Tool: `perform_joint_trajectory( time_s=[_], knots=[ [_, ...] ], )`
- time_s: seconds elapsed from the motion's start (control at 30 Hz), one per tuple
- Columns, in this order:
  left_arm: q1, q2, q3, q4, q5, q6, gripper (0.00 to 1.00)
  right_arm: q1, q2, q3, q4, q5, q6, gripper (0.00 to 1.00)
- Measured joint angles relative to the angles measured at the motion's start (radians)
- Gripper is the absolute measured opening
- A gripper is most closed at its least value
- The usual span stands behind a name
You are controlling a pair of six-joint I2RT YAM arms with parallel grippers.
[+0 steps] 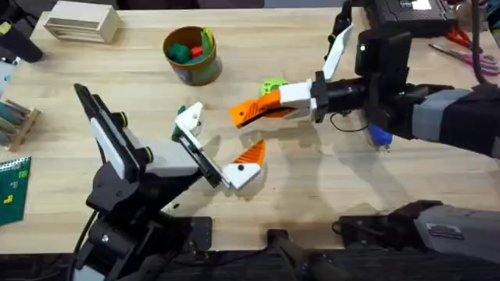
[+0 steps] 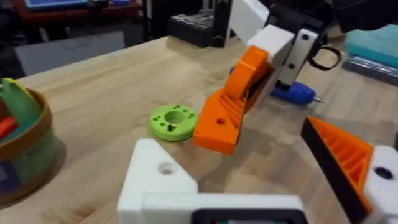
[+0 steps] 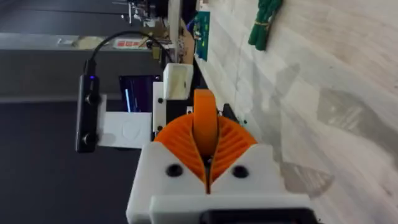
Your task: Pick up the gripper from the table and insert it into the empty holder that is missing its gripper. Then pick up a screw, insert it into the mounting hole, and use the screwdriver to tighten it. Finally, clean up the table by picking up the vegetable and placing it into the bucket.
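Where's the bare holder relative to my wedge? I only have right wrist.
Observer: In overhead, the holder sits left of the wedge, which is held in the right claw. They are apart, not touching.
Operator: Anything near the wedge?
Observer: A green disc lies close beside it.
Operator: Screwdriver?
Observer: The screwdriver is to the right of the right claw in overhead, partly hidden.

Table [image 1: 312,187]: pale wood, visible grain, matt. Gripper [image 2: 227,115]: smooth orange plastic, slight sheen. Holder [image 2: 155,177]: white matt plastic. Green disc [image 2: 173,121]: matt plastic.
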Motion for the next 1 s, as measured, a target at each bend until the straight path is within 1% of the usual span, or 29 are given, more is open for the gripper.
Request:
perform_joint_trajectory(
  time_s=[0.2,0.33,0.37,0.57,0.67,0.83,1.0],
  knots=[
    [0.0,0.0,0.0,0.001,0.092,-0.034,0.987,0.041,0.0,0.0,0.004,-0.019,0.044,0.019],
    [0.0,0.0,0.0,0.001,0.121,-0.04,0.987,0.064,0.0,0.0,0.017,-0.019,0.072,0.019],
    [0.0,0.0,0.0,0.001,0.131,-0.043,0.987,0.077,0.0,0.0,0.047,-0.019,0.093,0.019],
    [0.0,0.0,0.0,0.001,0.137,-0.044,0.987,0.108,0.0,0.0,0.081,-0.014,0.127,0.019],
    [0.0,0.0,0.0,0.001,0.138,-0.044,0.987,0.129,0.013,0.0,0.138,-0.011,0.152,0.019],
    [0.004,0.0,0.0,0.001,0.129,-0.043,0.987,0.15,0.066,-0.001,0.278,-0.009,0.219,0.019],
    [0.005,0.0,0.0,-0.002,0.128,-0.057,0.987,0.153,0.122,0.001,0.32,-0.016,0.29,0.018]
  ],
)
